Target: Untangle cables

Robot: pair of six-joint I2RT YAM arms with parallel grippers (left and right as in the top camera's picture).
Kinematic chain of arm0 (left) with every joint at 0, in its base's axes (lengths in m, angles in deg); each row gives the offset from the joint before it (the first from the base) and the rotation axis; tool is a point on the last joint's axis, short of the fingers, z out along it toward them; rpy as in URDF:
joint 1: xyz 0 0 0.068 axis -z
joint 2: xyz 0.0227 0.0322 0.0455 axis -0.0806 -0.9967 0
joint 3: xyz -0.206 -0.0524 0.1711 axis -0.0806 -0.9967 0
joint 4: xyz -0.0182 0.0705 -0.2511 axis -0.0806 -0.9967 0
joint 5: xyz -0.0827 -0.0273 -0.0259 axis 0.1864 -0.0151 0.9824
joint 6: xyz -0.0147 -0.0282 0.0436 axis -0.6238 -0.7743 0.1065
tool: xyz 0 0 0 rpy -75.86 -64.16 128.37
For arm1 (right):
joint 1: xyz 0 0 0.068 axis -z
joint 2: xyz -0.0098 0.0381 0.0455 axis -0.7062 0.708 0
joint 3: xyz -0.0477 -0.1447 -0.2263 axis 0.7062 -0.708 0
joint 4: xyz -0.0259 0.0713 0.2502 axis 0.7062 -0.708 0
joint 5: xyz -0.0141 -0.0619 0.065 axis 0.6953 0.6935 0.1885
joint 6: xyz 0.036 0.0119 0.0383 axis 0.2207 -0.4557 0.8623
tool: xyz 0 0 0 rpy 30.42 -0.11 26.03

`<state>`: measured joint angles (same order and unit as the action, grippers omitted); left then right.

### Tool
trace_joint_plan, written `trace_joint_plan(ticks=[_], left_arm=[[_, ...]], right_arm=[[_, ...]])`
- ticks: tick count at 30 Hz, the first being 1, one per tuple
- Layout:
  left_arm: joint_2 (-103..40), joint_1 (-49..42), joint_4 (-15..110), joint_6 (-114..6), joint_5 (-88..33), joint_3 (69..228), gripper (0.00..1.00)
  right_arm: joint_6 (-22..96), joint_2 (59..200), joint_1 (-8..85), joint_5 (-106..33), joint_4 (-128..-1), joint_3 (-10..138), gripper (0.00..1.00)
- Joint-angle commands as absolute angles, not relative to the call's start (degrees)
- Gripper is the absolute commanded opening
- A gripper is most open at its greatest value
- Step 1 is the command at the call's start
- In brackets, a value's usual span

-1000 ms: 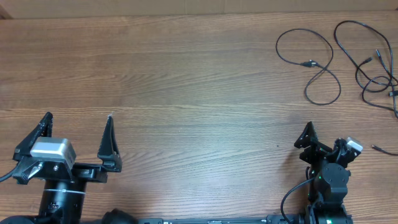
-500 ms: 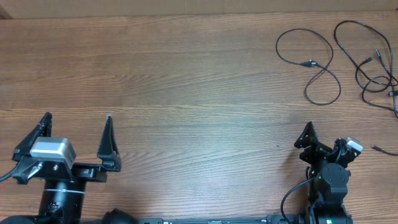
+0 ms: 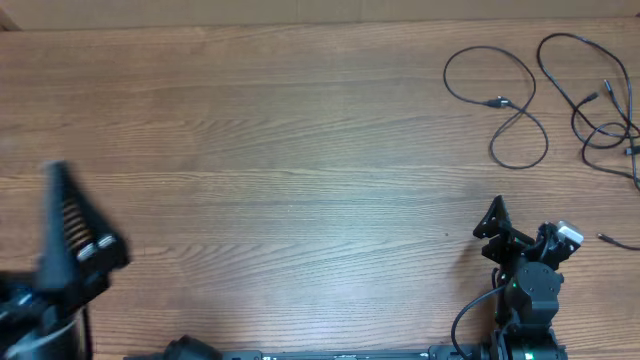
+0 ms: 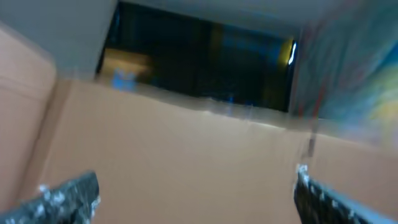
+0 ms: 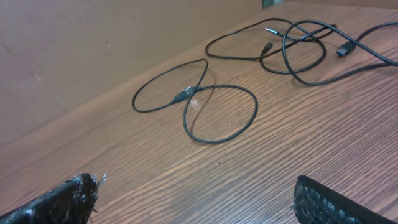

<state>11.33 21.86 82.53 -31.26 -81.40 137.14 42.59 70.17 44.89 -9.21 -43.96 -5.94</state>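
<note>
The cables lie at the table's far right. One thin black cable (image 3: 497, 101) forms a figure-eight loop; it also shows in the right wrist view (image 5: 193, 106). A looser tangle of black cables (image 3: 598, 110) with small plugs lies to its right, and shows in the right wrist view (image 5: 298, 43). My right gripper (image 3: 528, 228) is open and empty near the front edge, well short of the loop; its fingers frame bare wood (image 5: 199, 199). My left gripper (image 3: 65, 215) is at the far left, turned on its side and blurred. Its wrist view shows spread, empty fingers (image 4: 196, 196).
A small loose plug end (image 3: 605, 238) lies right of my right gripper. A brown cardboard wall (image 5: 93, 50) runs along the table's back edge; the left wrist view faces a similar brown surface (image 4: 174, 143) with a dark opening above it.
My left arm has swung left and rotated, so its gripper now sits at the table's left edge and its camera points upward. The right arm and the cables have not moved.
</note>
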Motion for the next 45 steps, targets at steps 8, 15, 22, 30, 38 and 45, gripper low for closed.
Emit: trace_joint_plan(ticks=[8,15,22,30,38,45], left_arm=[[15.2,14.1,112.5,-36.3,-76.0,122.7,0.99],[26.5,8.4,122.4,-44.9,-76.5,97.1,1.0],[33.3,3.8,122.3,-50.8,-76.5,82.1,1.0],[39.8,0.4,114.1,-57.3,-74.6,71.2,1.0],[40.2,-3.9,100.0,-55.2,-61.8,69.1,0.99],[40.2,-5.3,84.9,-49.3,-56.7,69.1,1.0]], right_arm=[[42.2,70.2,45.0,-8.7,-43.6,-6.2,1.0],[42.2,70.2,45.0,-8.7,-43.6,-6.2,1.0],[42.2,70.2,45.0,-8.7,-43.6,-6.2,1.0],[42.2,70.2,45.0,-8.7,-43.6,-6.2,1.0],[42.2,70.2,45.0,-8.7,-43.6,-6.2,1.0],[42.2,70.2,45.0,-8.7,-43.6,-6.2,1.0]])
